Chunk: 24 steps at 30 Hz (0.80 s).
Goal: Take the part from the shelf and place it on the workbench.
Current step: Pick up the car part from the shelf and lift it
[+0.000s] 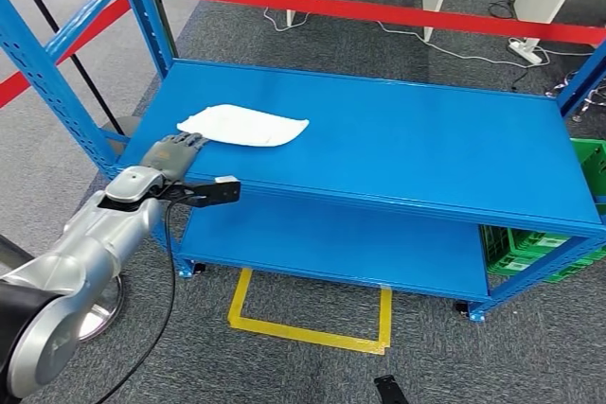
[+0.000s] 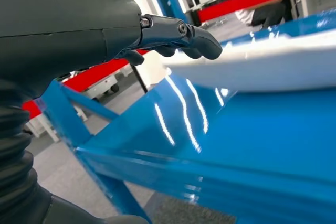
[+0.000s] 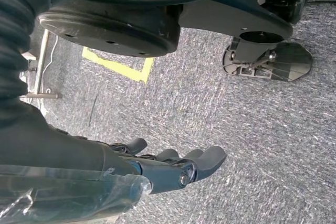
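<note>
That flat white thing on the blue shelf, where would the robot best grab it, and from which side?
Probably at the near-left end of the white part, the end closest to the left hand, coming in from the shelf's front edge. It lies flat and thin, and in the left wrist view its edge seems slightly raised, so fingers might slip under there.

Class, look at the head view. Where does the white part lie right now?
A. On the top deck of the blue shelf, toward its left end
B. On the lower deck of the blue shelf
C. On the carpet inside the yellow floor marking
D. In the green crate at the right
A: the white part lies flat on the top deck of the blue shelf, just beyond the left hand.
</note>
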{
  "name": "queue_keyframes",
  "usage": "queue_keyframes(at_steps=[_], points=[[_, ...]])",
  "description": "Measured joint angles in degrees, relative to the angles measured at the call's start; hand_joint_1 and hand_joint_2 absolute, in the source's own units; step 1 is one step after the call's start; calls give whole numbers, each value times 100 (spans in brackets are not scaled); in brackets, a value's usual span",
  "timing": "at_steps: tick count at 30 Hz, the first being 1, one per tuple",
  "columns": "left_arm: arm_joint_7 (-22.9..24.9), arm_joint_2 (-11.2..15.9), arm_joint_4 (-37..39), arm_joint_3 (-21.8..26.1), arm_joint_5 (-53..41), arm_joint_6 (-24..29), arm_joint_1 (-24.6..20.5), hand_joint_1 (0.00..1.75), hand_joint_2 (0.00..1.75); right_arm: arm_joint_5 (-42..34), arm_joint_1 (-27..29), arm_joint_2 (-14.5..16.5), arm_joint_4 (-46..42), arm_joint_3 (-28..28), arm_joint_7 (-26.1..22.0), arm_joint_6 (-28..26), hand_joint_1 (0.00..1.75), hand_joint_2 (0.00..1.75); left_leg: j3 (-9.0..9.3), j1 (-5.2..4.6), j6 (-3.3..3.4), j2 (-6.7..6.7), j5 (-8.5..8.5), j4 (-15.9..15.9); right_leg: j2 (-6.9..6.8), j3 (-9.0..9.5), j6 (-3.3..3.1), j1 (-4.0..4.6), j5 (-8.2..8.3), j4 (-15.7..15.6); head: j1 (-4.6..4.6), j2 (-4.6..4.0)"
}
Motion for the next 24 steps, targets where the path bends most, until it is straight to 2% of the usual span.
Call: queue_keyframes(at_steps=[3, 7, 24], points=[[37, 36, 17, 6, 20, -18, 32, 0, 175, 0, 1, -1, 0, 0, 5, 2, 0, 175, 0, 0, 0, 0, 0, 0, 0, 0, -2, 0, -1, 1, 0, 0], [52, 74, 20, 24, 76, 37, 77, 0, 0, 4, 3, -2, 0, -2, 15, 2, 0, 175, 0, 0, -1, 0, 0, 0, 0, -2, -2, 0, -1, 2, -1, 0], [-121, 14, 18, 24, 1, 1097, 8, 0, 0, 93, 30, -2, 0, -86, 11, 0, 0, 175, 1, 0, -2, 0, 1, 0, 2, -7, -3, -1, -1, 5, 0, 0]])
